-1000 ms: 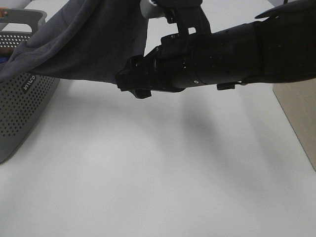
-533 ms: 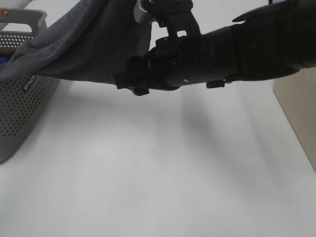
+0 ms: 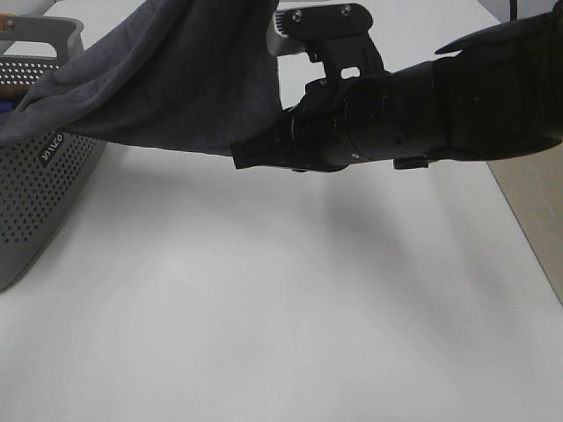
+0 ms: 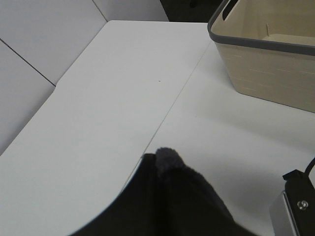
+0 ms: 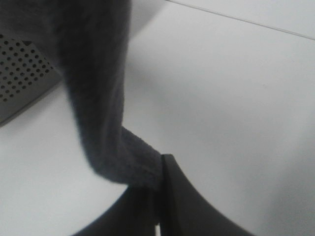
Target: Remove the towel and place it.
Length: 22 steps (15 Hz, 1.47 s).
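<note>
The dark grey towel [image 3: 167,79] hangs stretched in the air from the grey perforated basket [image 3: 35,176] at the left up to the top middle. My right gripper [image 3: 252,158] reaches in from the right and sits at the towel's lower right edge. In the right wrist view the towel [image 5: 98,88] runs down into the right gripper [image 5: 158,189], which is shut on a fold of it. In the left wrist view the left gripper [image 4: 162,174] is in plain view, with a tuft of the towel sticking out between the jaws. The left gripper is hidden in the exterior view.
A beige basket [image 4: 266,64] stands on the white table beyond the left gripper. The grey basket [image 5: 19,73] also shows in the right wrist view. The beige basket shows at the right edge of the exterior view. Something blue [image 3: 4,107] lies in the grey basket.
My right arm has shifted to the right, drawing the towel's lower right edge with it. The towel now spreads wider. The basket has not moved.
</note>
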Available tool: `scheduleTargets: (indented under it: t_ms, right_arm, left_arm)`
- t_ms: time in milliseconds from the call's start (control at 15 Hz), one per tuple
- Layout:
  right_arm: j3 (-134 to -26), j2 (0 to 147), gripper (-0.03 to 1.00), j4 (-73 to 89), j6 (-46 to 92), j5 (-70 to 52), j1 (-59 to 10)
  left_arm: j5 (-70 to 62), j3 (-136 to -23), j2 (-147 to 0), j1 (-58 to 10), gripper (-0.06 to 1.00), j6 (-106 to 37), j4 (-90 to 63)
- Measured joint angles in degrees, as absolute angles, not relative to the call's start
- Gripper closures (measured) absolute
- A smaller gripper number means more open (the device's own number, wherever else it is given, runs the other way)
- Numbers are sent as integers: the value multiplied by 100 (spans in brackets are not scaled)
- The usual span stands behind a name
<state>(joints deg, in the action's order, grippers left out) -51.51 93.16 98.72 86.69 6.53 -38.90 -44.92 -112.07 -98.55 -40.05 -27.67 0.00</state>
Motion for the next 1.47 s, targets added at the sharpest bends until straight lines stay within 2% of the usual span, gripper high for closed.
scheduleTargets:
  t_ms: [133, 333, 467, 733, 867, 1000, 1067, 1200, 1467]
  right_arm:
    - [-5139, 9185, 96, 9855, 8669, 607, -3890]
    - [-5099, 9162, 96, 9752, 8709, -264, -3890]
    - [-4933, 9162, 96, 9322, 8222, -1089, -3890]
    - [-5065, 9121, 96, 6205, 4945, -2149, -3890]
    - [-5472, 9116, 96, 4068, 2710, -2825, -3890]
    - [-5873, 9116, 96, 2790, 1369, -3443, -3890]
    - [-6406, 9116, 96, 1358, 86, -4177, -3890]
    - [-7002, 9116, 96, 235, -493, -4985, -3890]
    - [-8239, 9121, 96, -1249, -762, -6354, -3890]
  left_arm:
    - [-4492, -11207, -9855, -4005, 94, -2767, 0]
    - [-4492, -11207, -9855, -4005, 94, -2767, 0]
    - [-4492, -11207, -9855, -4005, 94, -2767, 46]
    - [-4933, -11207, -9855, -4005, 94, -2767, 155]
    - [-5202, -11207, -9855, -4005, 94, -2767, 218]
    - [-5329, -11207, -9855, -4005, 94, -2767, 258]
    - [-5512, -11207, -9855, -4005, 94, -2767, 286]
    - [-5558, -11207, -9855, -4005, 94, -2767, 292]
    - [-5105, -11207, -9855, -4005, 94, -2744, 458]
